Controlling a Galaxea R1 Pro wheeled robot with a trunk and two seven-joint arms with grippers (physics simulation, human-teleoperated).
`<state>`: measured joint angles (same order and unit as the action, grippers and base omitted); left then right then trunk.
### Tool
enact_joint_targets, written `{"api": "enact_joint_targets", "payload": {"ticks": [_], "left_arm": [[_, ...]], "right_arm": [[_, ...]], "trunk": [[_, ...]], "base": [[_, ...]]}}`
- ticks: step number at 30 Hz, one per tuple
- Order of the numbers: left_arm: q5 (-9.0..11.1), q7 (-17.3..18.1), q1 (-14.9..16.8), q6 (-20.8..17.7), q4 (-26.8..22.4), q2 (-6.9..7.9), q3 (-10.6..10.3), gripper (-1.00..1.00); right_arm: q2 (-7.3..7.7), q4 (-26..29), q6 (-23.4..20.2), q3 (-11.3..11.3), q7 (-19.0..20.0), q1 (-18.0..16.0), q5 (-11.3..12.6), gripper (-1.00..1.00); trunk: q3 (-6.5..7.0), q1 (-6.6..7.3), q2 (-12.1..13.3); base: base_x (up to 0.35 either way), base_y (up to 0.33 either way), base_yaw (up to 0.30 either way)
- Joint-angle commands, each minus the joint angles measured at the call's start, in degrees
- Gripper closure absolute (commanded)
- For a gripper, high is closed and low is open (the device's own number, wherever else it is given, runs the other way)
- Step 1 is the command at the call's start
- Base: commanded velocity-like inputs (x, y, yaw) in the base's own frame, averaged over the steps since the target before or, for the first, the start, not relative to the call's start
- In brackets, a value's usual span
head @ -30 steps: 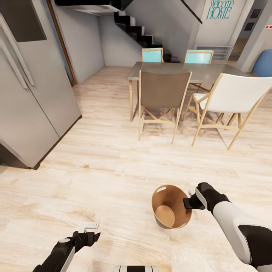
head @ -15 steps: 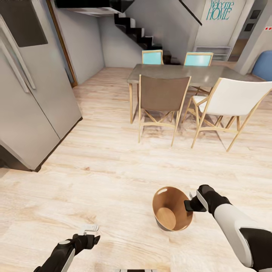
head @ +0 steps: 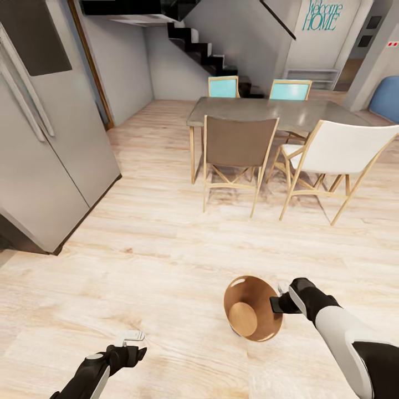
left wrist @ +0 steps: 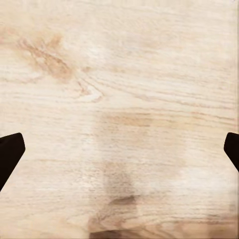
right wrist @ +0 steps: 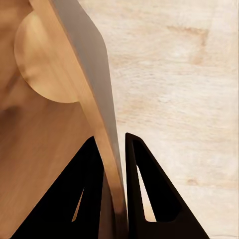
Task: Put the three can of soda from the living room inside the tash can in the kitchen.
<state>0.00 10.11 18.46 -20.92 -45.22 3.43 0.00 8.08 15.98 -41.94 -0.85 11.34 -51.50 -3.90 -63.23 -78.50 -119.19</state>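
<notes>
The tash can (head: 239, 292) is a small round bin with a brown inside, and it is low in the head view, just right of centre. Its bare bottom shows, and the cans of soda are out of view. My right gripper (head: 279, 302) is shut on its right rim. In the right wrist view the two dark fingers (right wrist: 149, 194) pinch the thin wall (right wrist: 87, 69) of the tash can, grey outside and brown inside. My left gripper (head: 131, 341) hangs open over bare wood floor at the lower left, and its fingertips (left wrist: 10, 149) stand wide apart.
A tall grey fridge (head: 50, 138) fills the left side. Ahead stands a dining table (head: 266, 108) with a brown chair (head: 238, 144), a white chair (head: 338, 152) and two teal chairs behind. Black stairs (head: 205, 50) rise at the back. Wood floor (head: 155, 249) lies between.
The whole view has shifted a little, so the camera moved. The bin in my right gripper has tilted slightly and sits slightly lower in the picture. My left gripper has stayed open.
</notes>
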Motion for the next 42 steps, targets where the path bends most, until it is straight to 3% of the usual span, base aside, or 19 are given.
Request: {"api": "enact_joint_targets", "payload": {"ticks": [1,13,14,18,23,29,35,39,42], "left_arm": [[0.0,0.0,0.0,0.0,0.01,0.0,0.0,-1.0],[-0.01,0.0,0.0,-0.08,-0.01,-0.01,0.0,-1.0],[0.12,0.0,0.01,-0.09,-0.06,0.02,0.0,-1.0],[0.21,0.0,0.02,-0.07,-0.08,0.06,0.0,-1.0],[0.37,0.11,0.0,-0.05,-0.31,0.08,0.1,-1.0],[0.35,0.95,0.06,0.06,-0.29,0.09,0.14,-1.0],[0.35,1.04,0.16,0.16,-0.36,0.59,0.17,-1.0],[0.42,1.26,0.17,0.12,-0.55,1.18,0.17,-1.0],[0.39,1.24,0.17,0.15,-0.32,1.22,0.17,-1.0]], "right_arm": [[-0.07,-0.01,0.21,-0.25,0.26,0.06,1.1,1.0],[0.0,0.44,1.33,0.04,4.92,0.34,0.93,1.0],[0.4,0.62,1.27,-0.01,8.48,0.35,0.75,1.0],[1.56,0.91,1.05,-0.01,11.5,0.28,0.58,1.0],[2.65,1.1,0.88,1.44,12.64,0.27,0.59,1.0],[2.7,3.13,0.76,2.68,13.29,0.33,0.56,1.0],[3.1,3.55,1.0,2.84,13.48,0.35,0.5,1.0],[4.62,3.6,1.34,2.92,13.56,0.86,0.44,1.0],[4.94,3.6,2.39,2.93,13.32,2.15,0.41,1.0]], "trunk": [[0.19,0.23,0.41],[2.34,2.86,5.23],[2.52,3.08,5.63],[3.24,3.96,7.23],[4.14,5.06,9.24],[5.22,6.38,11.64],[6.29,7.7,14.05],[7.01,8.57,15.66],[7.55,9.23,16.86]], "base": [[0.0,0.0,0.0],[0.0,0.0,0.0],[0.0,0.0,0.0],[0.0,0.0,0.0],[0.0,0.0,0.0],[0.0,0.0,0.0],[0.0,0.0,0.0],[0.0,0.0,0.0],[0.0,0.0,0.0]]}}
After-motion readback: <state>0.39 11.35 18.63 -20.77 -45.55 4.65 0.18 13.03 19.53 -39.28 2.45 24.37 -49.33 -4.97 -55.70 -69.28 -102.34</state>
